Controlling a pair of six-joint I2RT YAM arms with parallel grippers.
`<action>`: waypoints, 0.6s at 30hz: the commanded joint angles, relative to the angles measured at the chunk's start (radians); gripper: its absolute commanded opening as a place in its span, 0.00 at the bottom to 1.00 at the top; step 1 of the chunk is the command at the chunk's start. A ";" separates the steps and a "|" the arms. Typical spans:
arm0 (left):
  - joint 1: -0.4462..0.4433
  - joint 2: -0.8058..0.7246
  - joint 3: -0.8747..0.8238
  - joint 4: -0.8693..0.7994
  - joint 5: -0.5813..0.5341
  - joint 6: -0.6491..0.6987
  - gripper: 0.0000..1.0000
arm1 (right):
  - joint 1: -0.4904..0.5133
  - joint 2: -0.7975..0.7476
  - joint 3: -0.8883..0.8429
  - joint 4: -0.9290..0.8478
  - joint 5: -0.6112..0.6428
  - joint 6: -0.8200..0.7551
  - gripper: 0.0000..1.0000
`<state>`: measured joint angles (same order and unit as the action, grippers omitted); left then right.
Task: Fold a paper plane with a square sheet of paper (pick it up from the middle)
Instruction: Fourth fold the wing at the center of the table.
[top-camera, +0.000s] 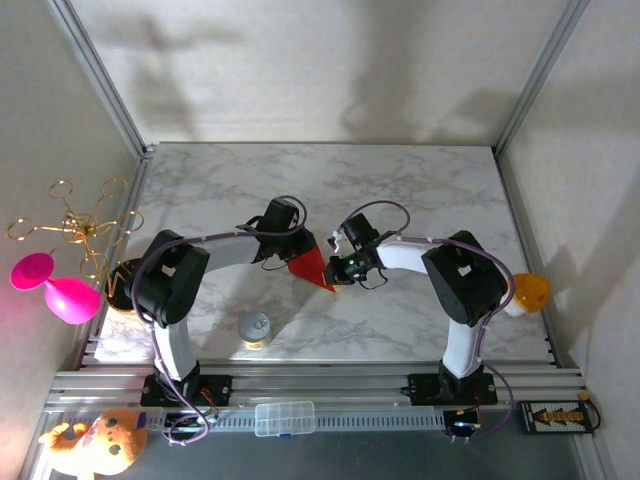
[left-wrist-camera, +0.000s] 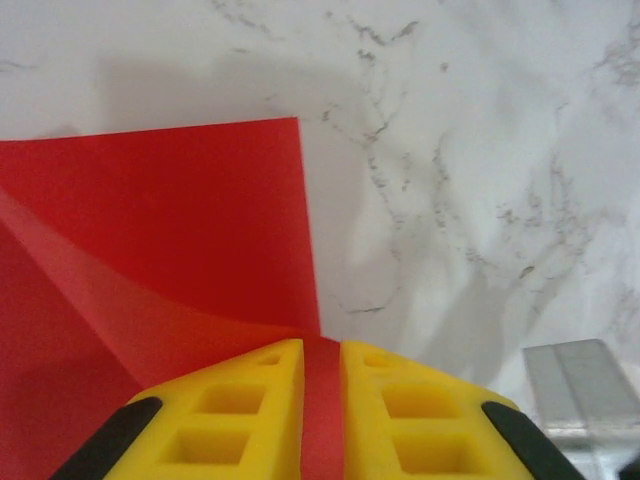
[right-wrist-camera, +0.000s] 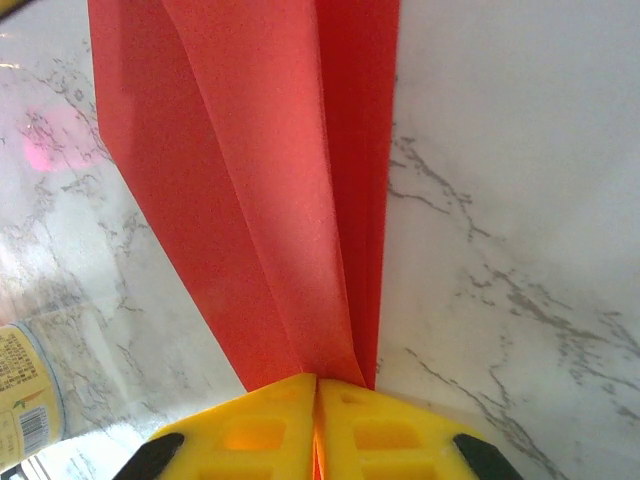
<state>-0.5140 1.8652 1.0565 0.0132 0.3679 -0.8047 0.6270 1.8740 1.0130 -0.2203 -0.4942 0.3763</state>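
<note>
While your two arms rose from their bases at the near edge of the bench (top-camera: 420, 180), a clear plastic box (top-camera: 285, 418) lay on the rail between them and a plush toy (top-camera: 95, 445) sat at the near left corner. Just past the left base a can (top-camera: 255, 330) stood upright on the marble, apart from the paper. Beyond it, near the middle of the bench, you had both tools meeting at the red paper (top-camera: 308, 266). Your left tool (left-wrist-camera: 322, 400) was slightly open just over it: in the left wrist view a strip of red ran up between the yellow fingers (left-wrist-camera: 240, 410), and the sheet spread ahead and to the left. Your right tool (right-wrist-camera: 316, 430) was pinched tight on the same paper at its narrow end, and in the right wrist view the folded layers fanned away from it with creases running lengthwise. From above, the paper showed as a pointed triangle, its tip by the right tool and its wide end under the left one. Farther out, a pink balloon-like toy (top-camera: 55, 290) and a gold wire piece (top-camera: 75, 225) hung by the left frame, and an orange object (top-camera: 530, 290) sat at the right edge.
</note>
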 joint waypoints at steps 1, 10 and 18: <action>0.006 0.034 0.010 -0.030 -0.024 0.034 0.17 | 0.008 0.066 -0.025 -0.083 0.082 -0.023 0.11; 0.028 0.089 0.008 -0.011 -0.034 0.089 0.16 | 0.008 0.076 -0.040 -0.095 0.096 -0.025 0.12; 0.140 0.092 -0.054 0.036 0.006 0.145 0.16 | 0.010 0.098 -0.071 -0.154 0.169 -0.052 0.12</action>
<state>-0.4496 1.9282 1.0374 0.0456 0.4351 -0.7055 0.6273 1.8812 1.0134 -0.2173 -0.4896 0.3538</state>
